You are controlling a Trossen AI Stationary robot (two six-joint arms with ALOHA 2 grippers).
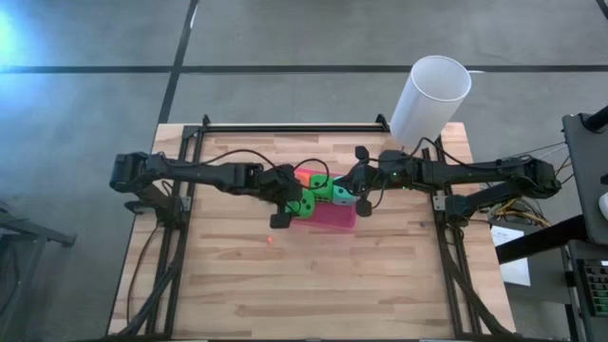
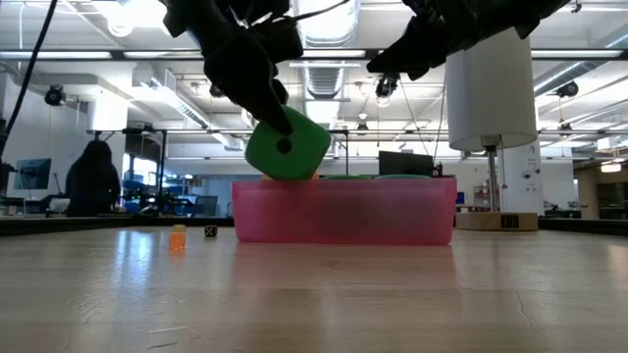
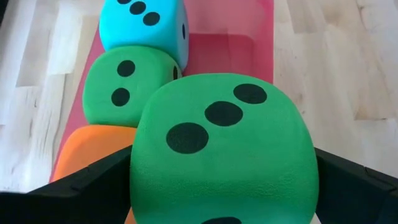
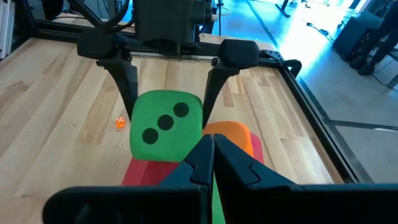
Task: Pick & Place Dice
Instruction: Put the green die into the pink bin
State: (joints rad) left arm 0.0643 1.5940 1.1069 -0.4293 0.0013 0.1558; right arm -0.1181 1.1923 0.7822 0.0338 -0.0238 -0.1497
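Note:
A pink tray (image 1: 334,218) sits mid-table. In it lie an orange die (image 3: 93,149), a green die (image 3: 124,87) and a teal die (image 3: 146,28), in a row toward the tray's right end. My left gripper (image 1: 296,201) holds a second green die (image 3: 221,149) over the tray's left end, by the rim (image 2: 287,147). My right gripper (image 4: 212,158) hangs shut above the tray's right part, well clear of the dice (image 2: 392,64). My left gripper pinches the green die by two opposite side faces (image 3: 140,171) between its two fingers (image 3: 93,193). The fingers slant down from the table's left side. The die is tilted, its three-pip face up, in front of the orange die; its underside is hidden.
A tall white cylinder (image 1: 432,95) stands at the table's far right corner. A tiny orange cube (image 2: 178,238) and a tiny black cube (image 2: 210,232) lie on the wood near the tray's left end. Dark frame rails (image 1: 176,237) run along both table sides.

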